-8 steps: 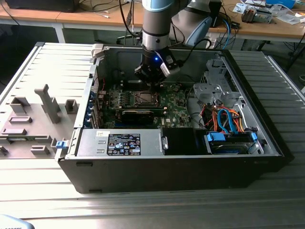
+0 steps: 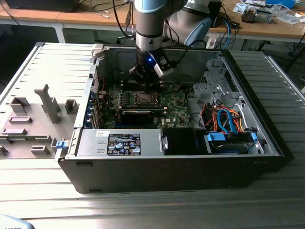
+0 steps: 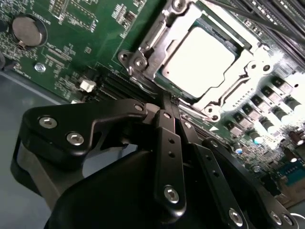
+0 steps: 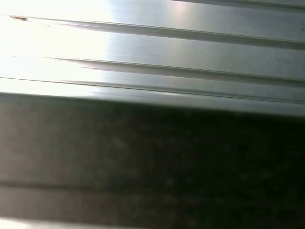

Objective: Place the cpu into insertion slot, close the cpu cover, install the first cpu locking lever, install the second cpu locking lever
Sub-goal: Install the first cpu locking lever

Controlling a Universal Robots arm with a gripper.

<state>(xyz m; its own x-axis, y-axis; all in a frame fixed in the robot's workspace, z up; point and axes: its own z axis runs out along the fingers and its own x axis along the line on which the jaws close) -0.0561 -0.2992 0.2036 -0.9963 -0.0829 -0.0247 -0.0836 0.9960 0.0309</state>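
- Socket first: the cpu (image 3: 198, 62) already lies flat in its slot on the motherboard (image 3: 71, 43), pale metal top up, so the placing step looks done to you.
- The cpu cover (image 3: 238, 71) appears to be down around the chip, its frame bordering the silver top through the open window; you would judge it closed or very nearly so.
- Thin lever rods run along the socket's edges in the second wrist view, but you cannot tell from here whether either is latched.
- The gripper (image 3: 167, 102) has its fingers drawn together into a narrow point with nothing visible between them, the tip sitting just beside the socket's near edge. That pinched shape suits pushing or hooking a thin lever rather than carrying a part.
- In the exterior view the arm (image 2: 150, 28) comes straight down into the open computer case (image 2: 267, 143), with the gripper (image 2: 145, 78) low over the board at the socket's far side.
- The first wrist view gives you ribbed metal surface (image 4: 190, 38) and a dark band, nothing of the socket.
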